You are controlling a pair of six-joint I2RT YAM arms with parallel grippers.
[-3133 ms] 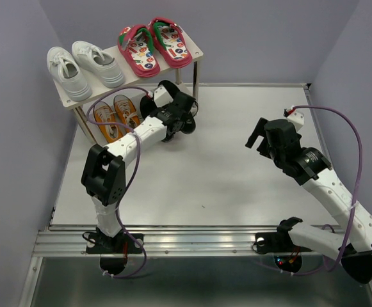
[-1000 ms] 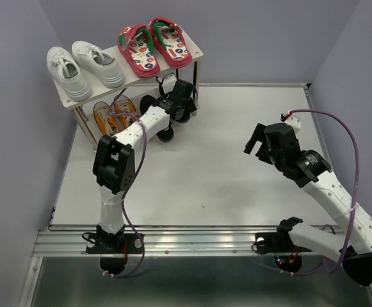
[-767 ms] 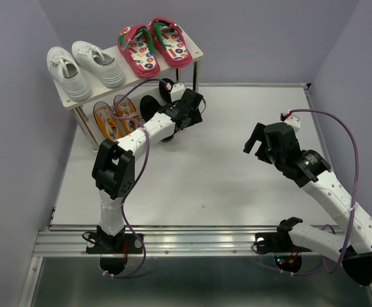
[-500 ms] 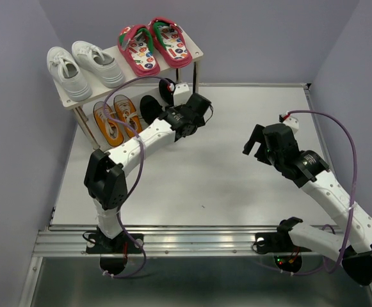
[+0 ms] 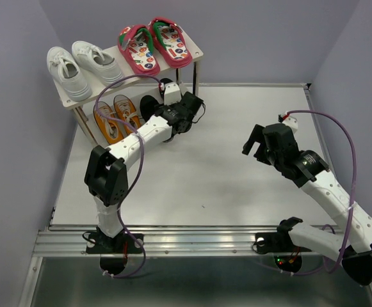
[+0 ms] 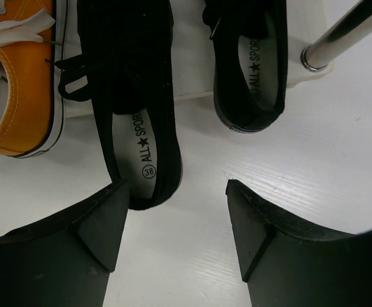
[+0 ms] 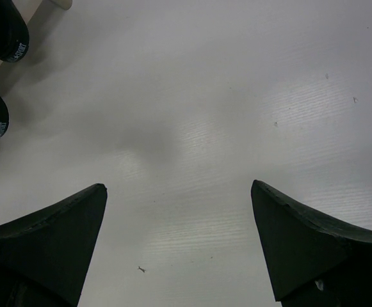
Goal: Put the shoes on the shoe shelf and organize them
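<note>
The shoe shelf (image 5: 127, 70) stands at the far left. White sneakers (image 5: 83, 67) and red flip-flops (image 5: 153, 45) sit on its top board. Orange sneakers (image 5: 115, 115) and the two black lace-up shoes (image 5: 152, 105) rest on the lower board. In the left wrist view both black shoes (image 6: 134, 96) (image 6: 250, 64) lie side by side, heels hanging over the board's front edge, beside an orange sneaker (image 6: 19, 77). My left gripper (image 5: 184, 114) (image 6: 176, 192) hovers open just before those heels, holding nothing. My right gripper (image 5: 255, 142) (image 7: 179, 192) is open over bare table.
A thin metal shelf leg (image 6: 339, 35) stands right of the black shoes, close to my left gripper. Purple walls enclose the white table (image 5: 237, 185) on three sides. In the right wrist view, two dark shoe ends (image 7: 3, 32) show at the upper left.
My left gripper has opened just in front of the lower tier, empty, leaving the second black shoe beside the first. The right arm has barely moved.
</note>
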